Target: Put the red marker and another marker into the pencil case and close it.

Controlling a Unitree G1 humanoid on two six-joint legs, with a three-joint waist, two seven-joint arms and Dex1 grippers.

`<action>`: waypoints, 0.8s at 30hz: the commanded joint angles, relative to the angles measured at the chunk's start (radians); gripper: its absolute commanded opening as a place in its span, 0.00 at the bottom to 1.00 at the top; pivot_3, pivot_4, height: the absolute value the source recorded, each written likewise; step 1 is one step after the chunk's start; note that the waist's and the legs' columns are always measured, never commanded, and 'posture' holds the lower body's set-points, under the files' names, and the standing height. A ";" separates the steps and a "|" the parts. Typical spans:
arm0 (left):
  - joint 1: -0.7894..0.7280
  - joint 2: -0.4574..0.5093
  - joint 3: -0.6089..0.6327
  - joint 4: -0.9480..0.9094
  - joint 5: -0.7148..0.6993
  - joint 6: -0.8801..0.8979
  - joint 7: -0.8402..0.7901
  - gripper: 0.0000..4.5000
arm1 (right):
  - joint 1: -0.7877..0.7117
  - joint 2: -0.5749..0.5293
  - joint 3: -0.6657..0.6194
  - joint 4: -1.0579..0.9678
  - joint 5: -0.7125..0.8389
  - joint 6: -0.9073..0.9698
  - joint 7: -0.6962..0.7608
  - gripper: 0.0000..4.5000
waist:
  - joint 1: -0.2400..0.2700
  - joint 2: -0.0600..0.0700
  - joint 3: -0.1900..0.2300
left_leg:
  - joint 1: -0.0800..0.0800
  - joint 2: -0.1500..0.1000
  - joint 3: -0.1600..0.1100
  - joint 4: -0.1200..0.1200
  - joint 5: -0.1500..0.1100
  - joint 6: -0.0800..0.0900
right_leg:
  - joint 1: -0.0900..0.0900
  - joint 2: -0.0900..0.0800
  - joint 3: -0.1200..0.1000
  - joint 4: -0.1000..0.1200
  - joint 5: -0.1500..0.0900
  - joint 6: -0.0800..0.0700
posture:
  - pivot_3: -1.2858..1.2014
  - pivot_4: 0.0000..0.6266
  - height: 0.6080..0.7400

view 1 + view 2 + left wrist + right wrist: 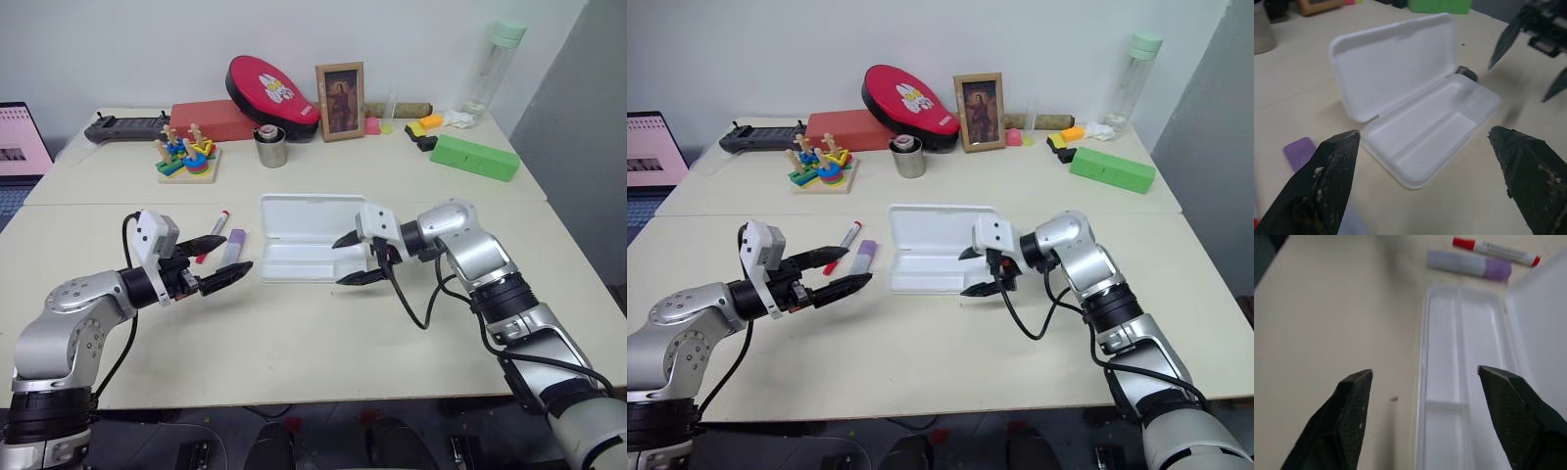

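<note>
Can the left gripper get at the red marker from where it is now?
Probably yes. The left gripper is open and empty, close beside the red marker, which lies bare on the table next to the lavender marker; that neighbour could crowd a finger.

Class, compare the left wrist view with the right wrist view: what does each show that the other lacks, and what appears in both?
Left wrist view alone: the green rectangular box at the table's far side, and the right gripper, open, beyond the case.
Right wrist view alone: the whole of the slim white marker with red cap, lying on the table past the case.
Both: the open white hinged plastic pencil case, empty inside, and the thick lavender marker with purple cap, outside the case.
</note>
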 commanded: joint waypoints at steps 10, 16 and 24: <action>-0.265 -0.098 -0.044 0.402 0.205 0.002 0.342 1.00 | 0.032 -0.050 -0.130 -0.235 0.167 0.246 -0.176 0.99 | 0.021 -0.002 -0.001 | -0.001 0.000 -0.001 0.000 0.000 0.000 | -0.001 0.000 -0.002 0.000 0.000 0.000 | 0.52 0.24 1.00; -0.376 -0.108 -0.121 0.595 0.283 -0.050 0.313 1.00 | 0.036 -0.052 -0.132 -0.254 0.193 0.273 -0.231 0.99 | 0.020 -0.002 -0.001 | -0.001 0.000 -0.001 0.000 0.000 0.000 | -0.001 0.000 -0.003 0.000 0.000 0.000 | 0.52 0.24 1.00; -0.470 -0.111 -0.192 0.748 0.363 -0.151 0.258 0.89 | 0.040 -0.063 -0.140 -0.265 0.220 0.284 -0.290 1.00 | 0.020 -0.002 -0.001 | -0.001 0.000 -0.001 0.000 0.000 0.000 | -0.001 -0.001 -0.006 0.000 0.000 0.000 | 0.52 0.24 1.00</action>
